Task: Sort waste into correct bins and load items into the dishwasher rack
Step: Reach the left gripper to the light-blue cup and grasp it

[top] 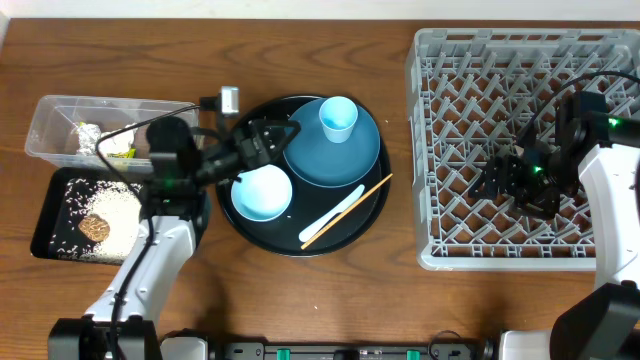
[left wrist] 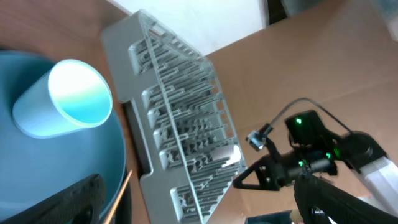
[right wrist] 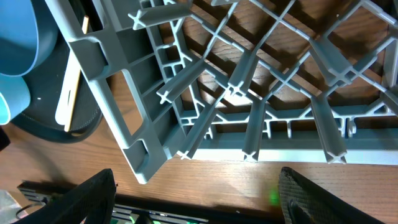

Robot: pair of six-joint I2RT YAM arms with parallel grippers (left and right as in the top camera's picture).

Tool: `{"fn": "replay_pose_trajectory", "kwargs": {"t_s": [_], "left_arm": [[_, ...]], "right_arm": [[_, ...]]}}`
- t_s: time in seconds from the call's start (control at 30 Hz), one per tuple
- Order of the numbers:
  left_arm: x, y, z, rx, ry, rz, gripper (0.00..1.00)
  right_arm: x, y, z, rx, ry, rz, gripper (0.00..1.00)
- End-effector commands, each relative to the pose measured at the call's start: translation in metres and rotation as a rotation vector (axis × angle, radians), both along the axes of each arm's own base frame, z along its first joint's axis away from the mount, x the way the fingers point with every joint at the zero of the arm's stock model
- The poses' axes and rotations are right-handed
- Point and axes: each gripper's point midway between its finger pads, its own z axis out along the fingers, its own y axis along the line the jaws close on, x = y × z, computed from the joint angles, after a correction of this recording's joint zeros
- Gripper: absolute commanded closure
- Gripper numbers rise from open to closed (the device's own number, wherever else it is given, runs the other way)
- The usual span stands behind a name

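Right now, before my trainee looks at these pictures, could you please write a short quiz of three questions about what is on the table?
1. Which arm has its hand over the dishwasher rack?
2. True or false: the pale blue cup sits on the blue plate.
3. Where does the brown lump lie?
A) in the clear tub
B) in the shallow black tray
C) on the round black tray

Key:
1. The right arm; the right hand is there.
2. True.
3. B.
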Motion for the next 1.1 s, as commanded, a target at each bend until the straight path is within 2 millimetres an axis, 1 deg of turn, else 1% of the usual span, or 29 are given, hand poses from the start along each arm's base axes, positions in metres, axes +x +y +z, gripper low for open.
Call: {"fn": "replay_pose_trajectory", "kwargs": {"t_s": [0.0, 0.07, 0.13, 0.2, 0.27, 0.33, 0.4, 0.5, 0.6, 0.73, 0.87, 0.97, 1.07], "left_arm": [[0.015, -0.013, 0.005, 0.085, -0.006, 0.066, 0.02], [0.017, -0.015, -0.020, 0.256, 0.056, 0.125, 0.02], [0.017, -0.006, -0.042, 0.500, 0.093, 0.209, 0.02], [0.017, 0.006, -0.048, 0.720, 0.075, 0.292, 0.02], [0.020, 0.012, -0.041, 0.841, 0.030, 0.369, 0.02], [0.024, 0.008, -0.030, 0.859, -0.012, 0.397, 0.02], [0.029, -0.001, -0.021, 0.816, -0.048, 0.395, 0.02], [0.037, -0.007, -0.018, 0.765, -0.053, 0.407, 0.02], [0.045, -0.014, -0.032, 0.763, -0.037, 0.393, 0.02], [0.056, -0.026, -0.068, 0.770, 0.015, 0.343, 0.02], [0.069, -0.037, -0.096, 0.751, 0.052, 0.327, 0.02], [0.077, -0.041, -0.110, 0.726, 0.079, 0.345, 0.02], [0.084, -0.045, -0.115, 0.704, 0.071, 0.358, 0.01]], "right_arm": [[-0.001, 0.004, 0.000, 0.013, -0.003, 0.016, 0.22], [0.000, 0.005, 0.000, 0.015, -0.006, 0.016, 0.22], [0.000, 0.005, 0.000, 0.016, -0.006, 0.016, 0.22], [0.000, 0.007, 0.001, 0.031, -0.009, 0.015, 0.22], [0.000, 0.008, 0.001, 0.033, -0.009, 0.015, 0.21], [0.000, 0.008, 0.001, 0.033, -0.011, 0.015, 0.21], [0.001, 0.008, 0.001, 0.032, -0.011, 0.015, 0.21], [0.000, 0.008, 0.001, 0.033, -0.011, 0.015, 0.21], [0.000, 0.008, 0.001, 0.033, -0.011, 0.015, 0.21], [0.000, 0.008, 0.001, 0.033, -0.011, 0.015, 0.21], [0.000, 0.008, 0.001, 0.033, -0.010, 0.015, 0.21], [0.000, 0.008, 0.001, 0.033, -0.010, 0.015, 0.21], [0.000, 0.008, 0.001, 0.033, -0.009, 0.015, 0.21]]}}
